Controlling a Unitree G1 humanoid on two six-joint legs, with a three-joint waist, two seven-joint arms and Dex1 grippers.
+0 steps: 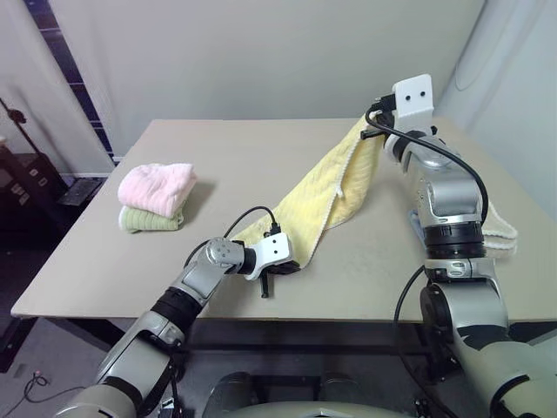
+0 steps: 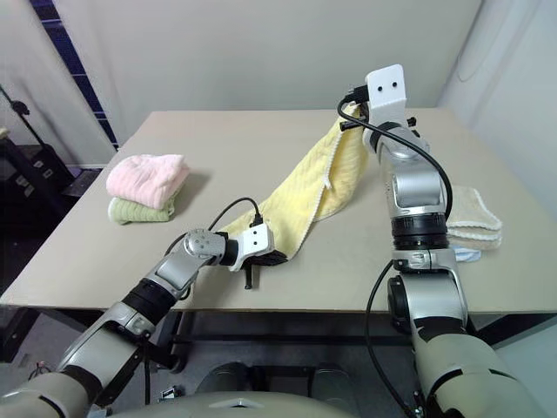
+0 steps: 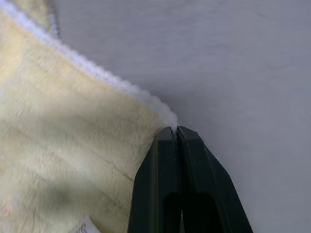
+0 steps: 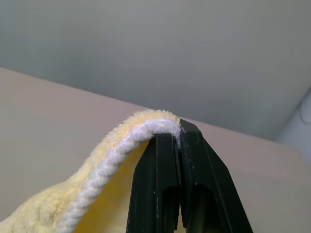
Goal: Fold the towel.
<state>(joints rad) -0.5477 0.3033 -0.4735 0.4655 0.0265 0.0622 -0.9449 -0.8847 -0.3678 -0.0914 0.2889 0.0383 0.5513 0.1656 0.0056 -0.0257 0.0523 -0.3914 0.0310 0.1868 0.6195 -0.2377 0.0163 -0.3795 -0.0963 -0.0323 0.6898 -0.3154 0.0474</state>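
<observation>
Yellow towel (image 1: 326, 187) stretches diagonally over the counter (image 1: 261, 148): right claw (image 4: 179, 133) pinches one corner aloft, left claw (image 3: 176, 133) clamps the near corner low. Both ends secured; next, I judge, bring them together.

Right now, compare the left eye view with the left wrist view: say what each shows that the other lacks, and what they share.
Left eye view alone: the right hand holding the towel's far end up, and the pink towel stacked on the green towel. Left wrist view alone: close up, the left hand shut on the towel's hemmed corner. Shared: the yellow towel and the table.
</observation>
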